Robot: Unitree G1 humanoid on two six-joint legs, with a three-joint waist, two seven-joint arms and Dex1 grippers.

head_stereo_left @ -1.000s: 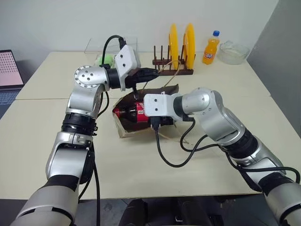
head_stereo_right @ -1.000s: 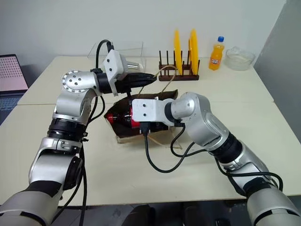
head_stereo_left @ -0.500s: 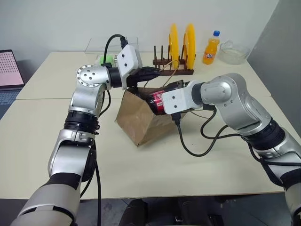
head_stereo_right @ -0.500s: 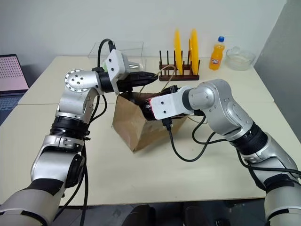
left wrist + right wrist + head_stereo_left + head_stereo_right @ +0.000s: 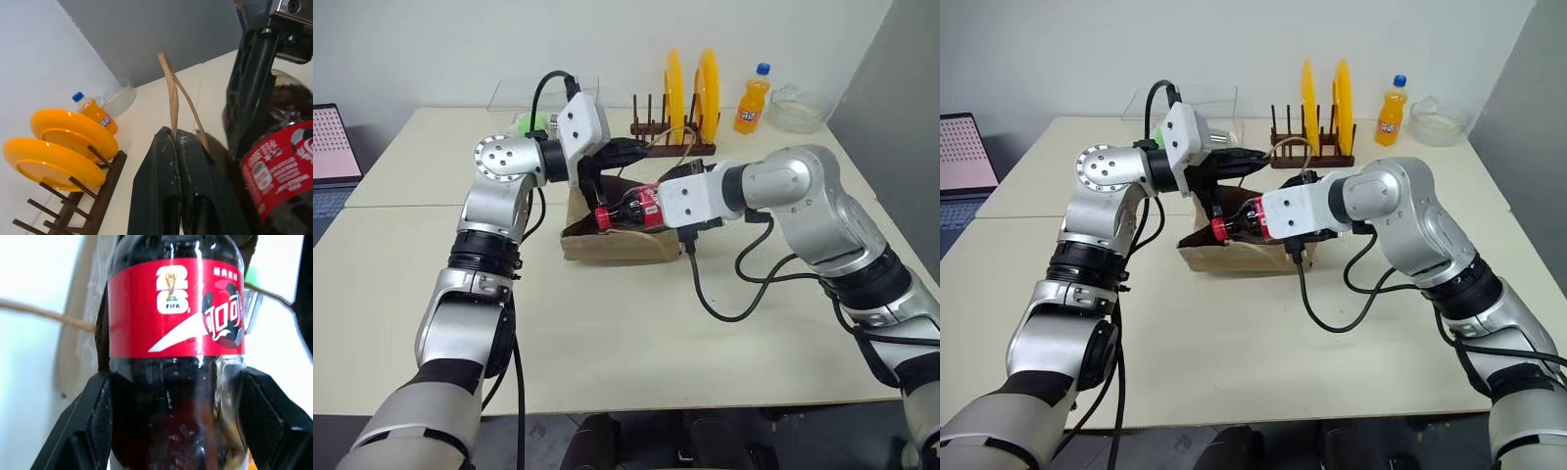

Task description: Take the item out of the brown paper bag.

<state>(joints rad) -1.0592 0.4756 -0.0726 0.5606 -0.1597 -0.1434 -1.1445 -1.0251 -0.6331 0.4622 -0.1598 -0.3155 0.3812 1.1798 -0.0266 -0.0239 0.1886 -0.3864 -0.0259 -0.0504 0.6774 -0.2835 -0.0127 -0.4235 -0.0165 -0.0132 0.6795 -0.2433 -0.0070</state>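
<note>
Right wrist view shows the right gripper clamped on the cola bottle, one black finger on each side of its smooth dark body. A second ago the bottle sat low inside the brown paper bag — now it is lifted, lying sideways over the bag's mouth with its red cap toward the left arm. The creased bag stands open on the table. The left gripper is pinched tight on a thin tan cord handle — it may be the bag's far loop.
</note>
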